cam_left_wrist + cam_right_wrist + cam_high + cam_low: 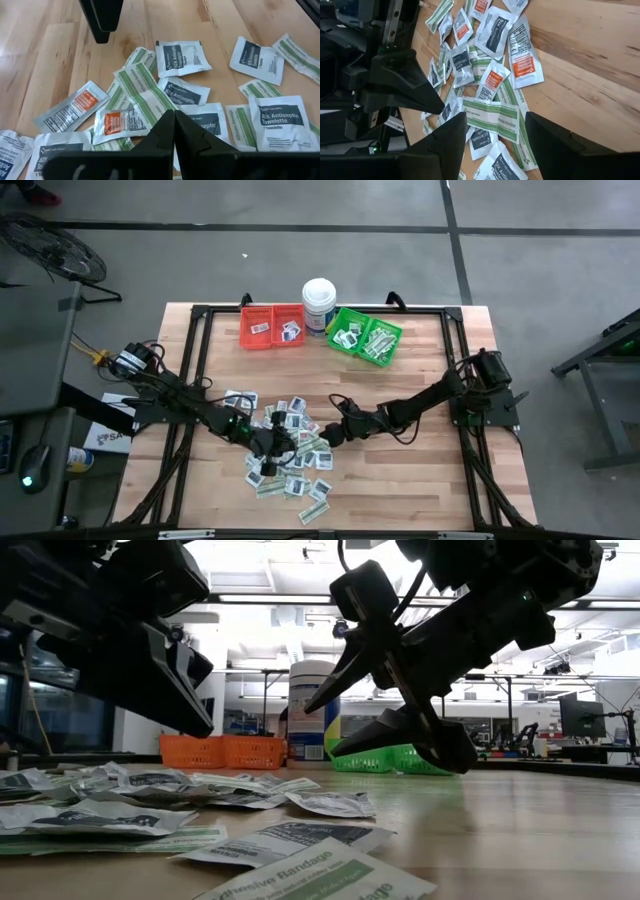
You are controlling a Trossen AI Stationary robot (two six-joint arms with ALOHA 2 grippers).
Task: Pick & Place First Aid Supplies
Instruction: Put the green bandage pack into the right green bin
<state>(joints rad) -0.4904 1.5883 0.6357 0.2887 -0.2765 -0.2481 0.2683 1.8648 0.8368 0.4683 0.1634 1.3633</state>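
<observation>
Low view is showing packets (300, 880) lying up front. From overhead they're sprawling mid-table, left gripper (268, 442) sitting over them, fingers pinched together, whether anything's caught I can't tell. Right gripper (334, 432) is hanging spread at the pile's edge. 2 bins (272, 326) are sitting beyond

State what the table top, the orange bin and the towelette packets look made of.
Table top: likely wood, pale planks with visible grain, matte. Orange bin: seemingly plastic, uniformly coloured thin walls. Towelette packets: probably foil-lined paper or plastic film, white, crinkled, slightly glossy.
</observation>
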